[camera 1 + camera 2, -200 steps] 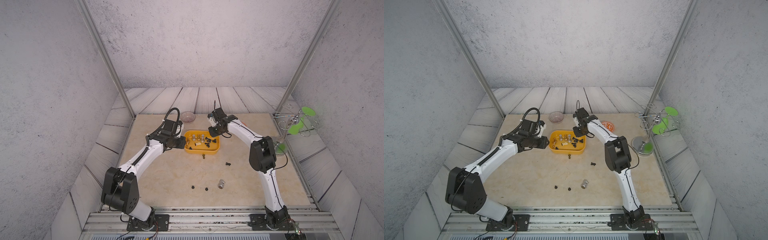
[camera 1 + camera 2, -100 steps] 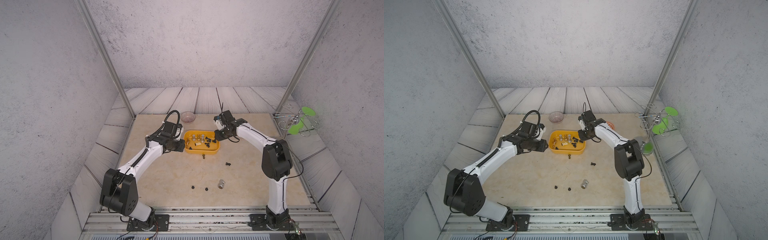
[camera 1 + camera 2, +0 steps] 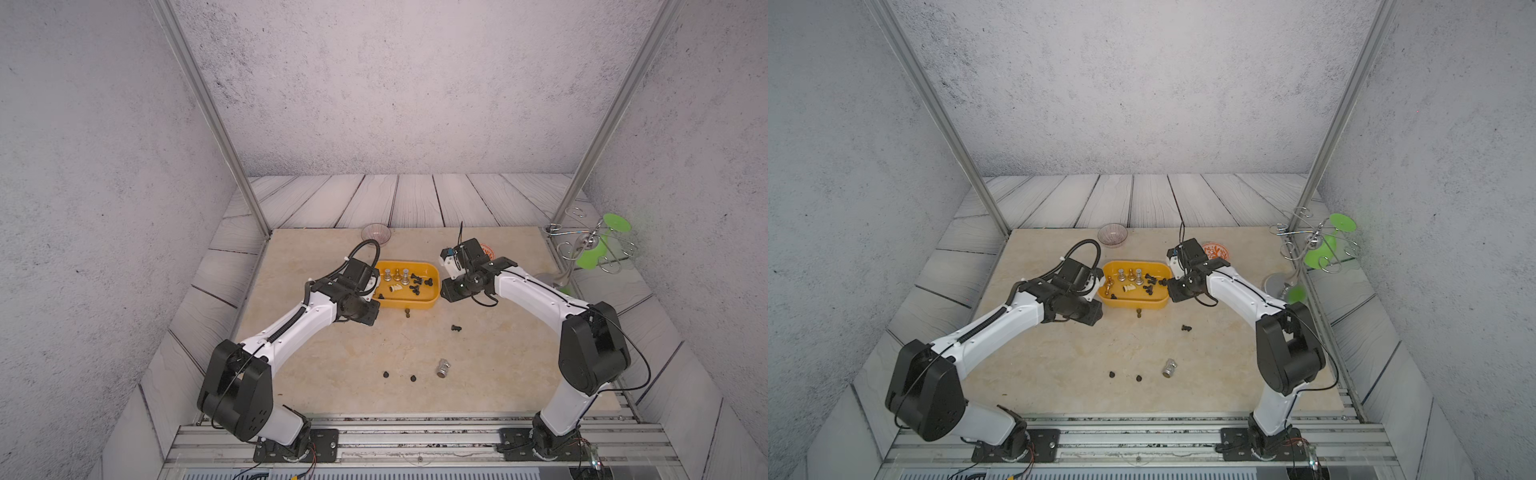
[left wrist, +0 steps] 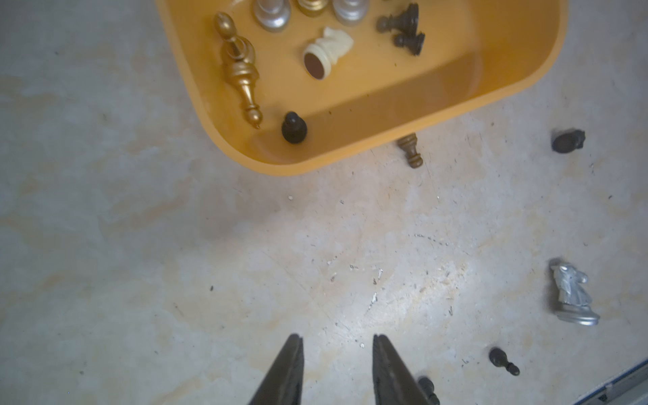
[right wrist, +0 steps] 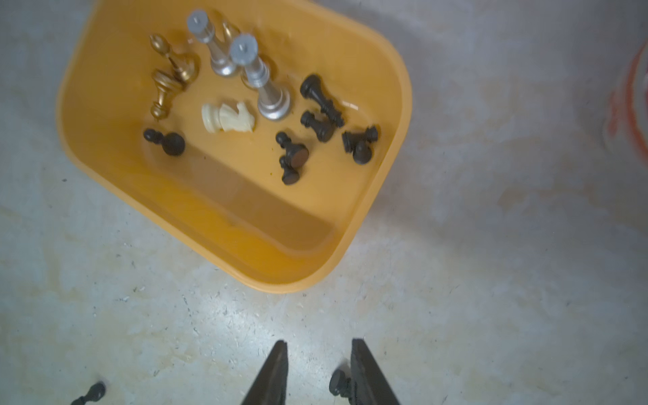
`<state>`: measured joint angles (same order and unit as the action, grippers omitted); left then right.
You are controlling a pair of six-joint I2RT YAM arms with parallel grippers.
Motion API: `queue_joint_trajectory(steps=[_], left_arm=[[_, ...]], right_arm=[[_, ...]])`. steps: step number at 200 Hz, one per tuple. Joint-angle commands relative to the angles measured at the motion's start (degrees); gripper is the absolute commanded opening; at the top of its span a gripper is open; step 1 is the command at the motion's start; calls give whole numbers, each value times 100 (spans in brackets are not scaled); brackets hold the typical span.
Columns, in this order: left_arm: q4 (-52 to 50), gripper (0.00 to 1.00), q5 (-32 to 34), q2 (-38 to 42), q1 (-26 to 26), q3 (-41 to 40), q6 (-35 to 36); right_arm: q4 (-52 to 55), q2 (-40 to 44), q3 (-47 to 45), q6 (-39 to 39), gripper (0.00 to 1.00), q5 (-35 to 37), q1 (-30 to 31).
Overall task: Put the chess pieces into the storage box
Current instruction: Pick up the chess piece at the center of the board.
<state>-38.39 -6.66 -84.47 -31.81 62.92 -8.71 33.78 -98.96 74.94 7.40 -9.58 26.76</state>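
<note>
Where left claw (image 4: 336,338) overlaps, black pawn (image 4: 426,384) half-hidden | silver pieces (image 4: 272,14) cropped

yellow storage box (image 5: 245,224) holding chess pieces (image 5: 228,117), 5 outside

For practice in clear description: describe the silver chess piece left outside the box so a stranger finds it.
Find the yellow-orange storage box mid-table, then look nearer the camera. The silver chess piece is there, right of two small black pieces. It alone outside the box is silver, and bigger than those neighbours.
</note>
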Motion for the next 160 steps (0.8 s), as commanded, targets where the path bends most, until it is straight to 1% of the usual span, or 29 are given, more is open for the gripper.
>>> queue_joint_trajectory(steps=[1, 24, 62, 108, 160], left_arm=[[-270, 37, 106, -54, -326, -163, -155], [-206, 37, 173, -68, -598, -376, -189], [-312, 37, 5, -120, -814, -530, -212], [-546, 38, -192, -215, -1102, -732, -143], [-588, 38, -454, -373, -1219, -823, -14]], right_arm=[[-83, 493, -374, 168, 32, -109, -23], [-226, 607, -737, 261, 33, -144, -39], [-345, 650, -1087, 350, 33, -159, -62], [-429, 606, -1192, 403, 33, -158, -77], [-417, 579, -1218, 442, 33, -184, -83]])
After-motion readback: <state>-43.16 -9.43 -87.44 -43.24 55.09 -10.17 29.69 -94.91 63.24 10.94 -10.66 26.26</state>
